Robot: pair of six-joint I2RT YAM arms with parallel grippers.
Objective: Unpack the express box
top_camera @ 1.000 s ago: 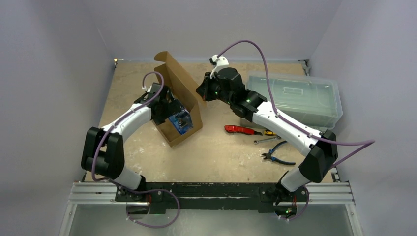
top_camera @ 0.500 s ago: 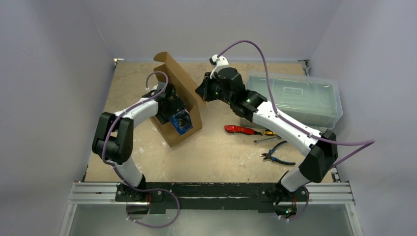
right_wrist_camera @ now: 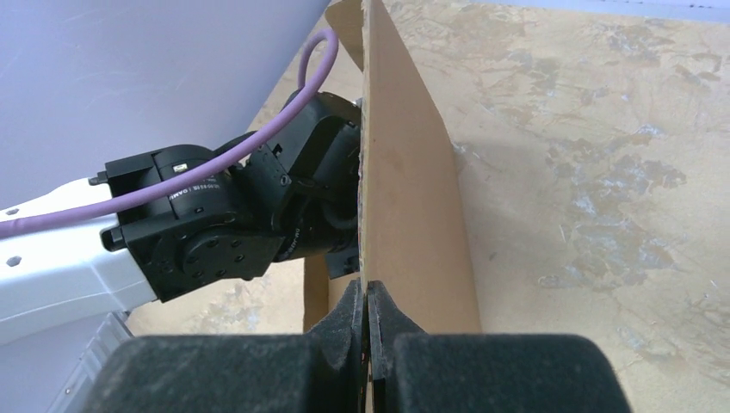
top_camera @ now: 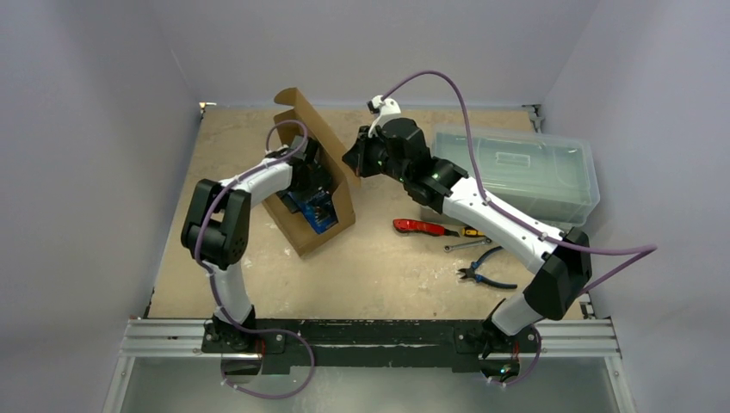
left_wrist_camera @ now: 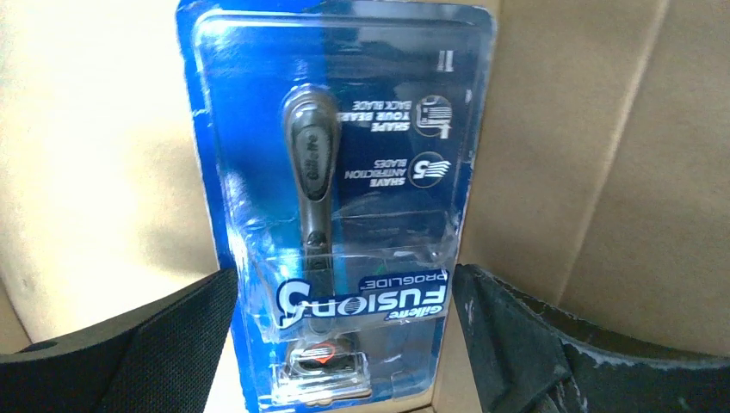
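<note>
Since a second ago my left arm [top_camera: 258, 181] has folded inward, carrying my left gripper [left_wrist_camera: 344, 277] deeper into the express box [top_camera: 328, 232], left of centre. Its fingers [left_wrist_camera: 172, 344] stand spread beside a blue razor pack [left_wrist_camera: 344, 129], not gripping. My right gripper [right_wrist_camera: 368, 297] pinches the flap [right_wrist_camera: 413, 172] upright. Opening looks done; lifting the pack out remains.

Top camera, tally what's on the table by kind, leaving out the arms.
Cardboard boxes: 1, the express box.
Clear plastic bins: 1.
Razor packs: 1, inside the box.
Hand tools: 3, a red-handled tool, a slim metal tool, pliers.
Total: 6. A small yellow-and-black piece beside the red-handled tool is too small to class.
</note>
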